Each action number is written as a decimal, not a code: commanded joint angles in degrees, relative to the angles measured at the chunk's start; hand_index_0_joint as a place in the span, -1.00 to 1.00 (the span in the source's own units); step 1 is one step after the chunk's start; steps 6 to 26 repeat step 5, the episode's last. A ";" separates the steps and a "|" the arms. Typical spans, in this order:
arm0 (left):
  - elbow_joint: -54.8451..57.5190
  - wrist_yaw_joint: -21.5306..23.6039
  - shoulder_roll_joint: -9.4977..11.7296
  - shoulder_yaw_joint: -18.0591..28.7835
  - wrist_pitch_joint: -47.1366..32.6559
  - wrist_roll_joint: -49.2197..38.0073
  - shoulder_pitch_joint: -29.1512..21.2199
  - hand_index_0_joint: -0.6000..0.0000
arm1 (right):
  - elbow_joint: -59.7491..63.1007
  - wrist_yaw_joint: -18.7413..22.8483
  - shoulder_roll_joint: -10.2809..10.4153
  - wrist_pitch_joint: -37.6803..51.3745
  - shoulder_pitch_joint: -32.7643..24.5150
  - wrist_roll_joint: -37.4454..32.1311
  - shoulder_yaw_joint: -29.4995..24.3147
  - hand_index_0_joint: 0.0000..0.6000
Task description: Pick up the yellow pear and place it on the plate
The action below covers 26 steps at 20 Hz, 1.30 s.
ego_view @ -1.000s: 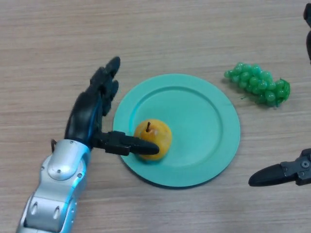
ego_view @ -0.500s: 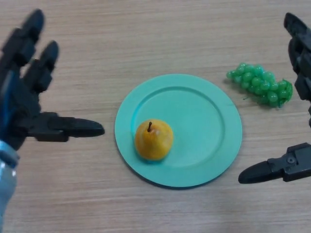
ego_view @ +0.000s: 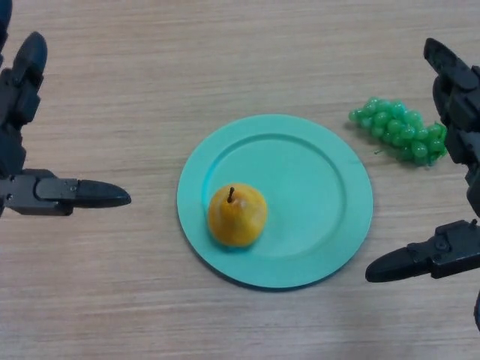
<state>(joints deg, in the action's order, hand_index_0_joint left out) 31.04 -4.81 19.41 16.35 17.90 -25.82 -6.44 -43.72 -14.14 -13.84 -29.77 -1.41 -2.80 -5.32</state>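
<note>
Pear [ego_view: 237, 217] sitting stem-up on near-left part of green plate [ego_view: 322, 172], to the right of left hand [ego_view: 30, 187], with clear gap between. Left hand released, fingers straight, holding nothing; right hand [ego_view: 450, 247] also relaxed and empty, on far side of plate. Judged as done: best to keep both hands wide and high, away from plate rim. Grapes [ego_view: 401, 137] just beside right hand; bare table [ego_view: 225, 52] beyond.

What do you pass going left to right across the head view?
left hand → yellow pear, sitting on the teal plate → green grapes → right hand
</note>
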 commanded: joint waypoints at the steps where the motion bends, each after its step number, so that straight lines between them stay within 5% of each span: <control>1: 1.92 -0.38 2.25 1.68 -9.77 2.45 -2.16 1.00 | -2.57 0.29 -2.00 8.86 -2.62 -2.54 -2.53 -1.00; 26: 2.31 -1.39 1.99 1.99 -10.55 5.00 -2.00 1.00 | -0.96 -0.67 -2.58 10.06 -3.39 -1.58 -2.36 -1.00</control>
